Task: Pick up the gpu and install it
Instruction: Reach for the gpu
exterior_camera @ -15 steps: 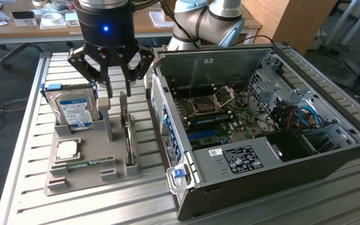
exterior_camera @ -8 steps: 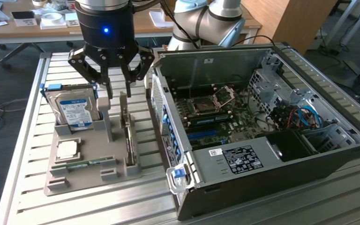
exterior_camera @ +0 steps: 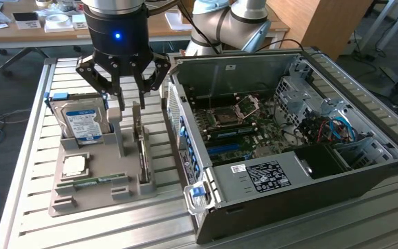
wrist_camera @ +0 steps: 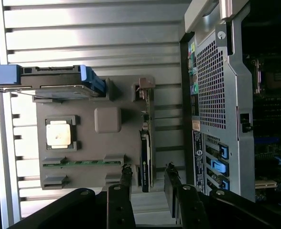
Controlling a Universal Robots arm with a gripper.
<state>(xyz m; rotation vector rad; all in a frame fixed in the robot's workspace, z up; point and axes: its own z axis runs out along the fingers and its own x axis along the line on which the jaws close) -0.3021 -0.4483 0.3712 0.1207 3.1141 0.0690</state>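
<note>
The gpu stands on its edge in a slot of the grey holder tray, its pale metal bracket toward the far end. Seen from the wrist, the gpu is a thin dark strip with its bracket at one end. My gripper hangs above the card's middle, open. In the wrist view the gripper straddles the card's line, and both fingers stand clear of it. Nothing is held.
The holder tray also carries a silver hard drive, a square processor and a green memory stick. The open computer case with its motherboard lies close to the tray on the exterior view's right. Slatted metal table below.
</note>
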